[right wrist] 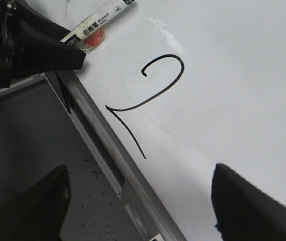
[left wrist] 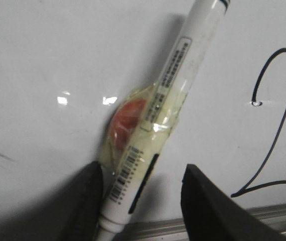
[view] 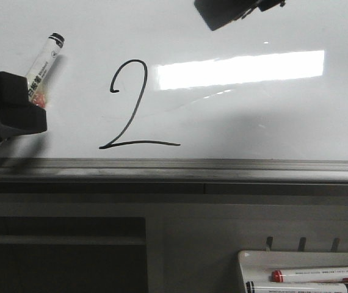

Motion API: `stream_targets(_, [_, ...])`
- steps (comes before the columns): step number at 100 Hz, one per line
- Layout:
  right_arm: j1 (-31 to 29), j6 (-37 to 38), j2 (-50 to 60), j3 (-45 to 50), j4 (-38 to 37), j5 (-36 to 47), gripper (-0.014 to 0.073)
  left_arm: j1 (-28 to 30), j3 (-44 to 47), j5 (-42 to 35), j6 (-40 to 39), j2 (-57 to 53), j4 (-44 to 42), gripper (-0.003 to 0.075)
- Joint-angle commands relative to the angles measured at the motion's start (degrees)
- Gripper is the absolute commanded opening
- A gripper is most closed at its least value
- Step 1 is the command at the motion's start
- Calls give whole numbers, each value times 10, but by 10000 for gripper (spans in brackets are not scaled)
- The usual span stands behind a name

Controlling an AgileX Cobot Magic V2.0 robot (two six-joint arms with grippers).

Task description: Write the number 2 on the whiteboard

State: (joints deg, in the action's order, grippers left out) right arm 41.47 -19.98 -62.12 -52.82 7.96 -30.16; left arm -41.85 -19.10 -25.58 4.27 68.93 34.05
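Glossy and white, the whiteboard (view: 271,122) fills the upper part of the front view, with a bright rectangular light reflection (view: 241,68) across its middle and a grey metal rail (view: 180,168) along its lower edge. Drawn in thin black line on the board, left of the reflection and just above the rail, is the number 2 (view: 131,107): a hooked curl at the top, a slanted stem, and a long flat base stroke.

At the left edge of the front view the left gripper (view: 30,101) holds a white marker (view: 43,70) with a printed label and a black band near its far end. The marker is tilted, pointing up and toward the 2, well clear of the digit. In the left wrist view the marker (left wrist: 158,110) lies between the two dark jaws with yellowish tape and an orange-red patch wrapped around its middle; a gap shows between the barrel and one jaw, so I cannot tell whether the jaws are actually clamped on it.

The right gripper (right wrist: 138,201) has its jaws wide apart with nothing between them, and its camera looks down on the 2 and the rail. Its dark body shows at the top of the front view.

Below the board, at lower right, a small white marker tray (view: 247,256) holds two more markers, one with a red cap (view: 320,274).
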Motion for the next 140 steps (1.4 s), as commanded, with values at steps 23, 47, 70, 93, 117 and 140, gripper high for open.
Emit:
stream_targets(23, [-3, 2, 13, -17, 4, 29, 512, 1, -15, -31, -4, -14, -32, 372])
stream_targets(47, [-3, 2, 13, -17, 4, 29, 479, 1, -14, -30, 0, -48, -54, 454])
stream_targets(70, [-3, 2, 13, -17, 4, 29, 479, 1, -9, -3, 3, -58, -54, 454])
stream_targets(93, [-3, 2, 13, -17, 4, 30, 479, 1, 8, -22, 3, -58, -50, 454])
stream_targets(117, [-3, 2, 13, -17, 4, 30, 479, 1, 8, -22, 3, -60, -52, 454])
stream_targets(140, [-3, 2, 13, -17, 4, 30, 479, 1, 8, -36, 3, -85, -82, 454])
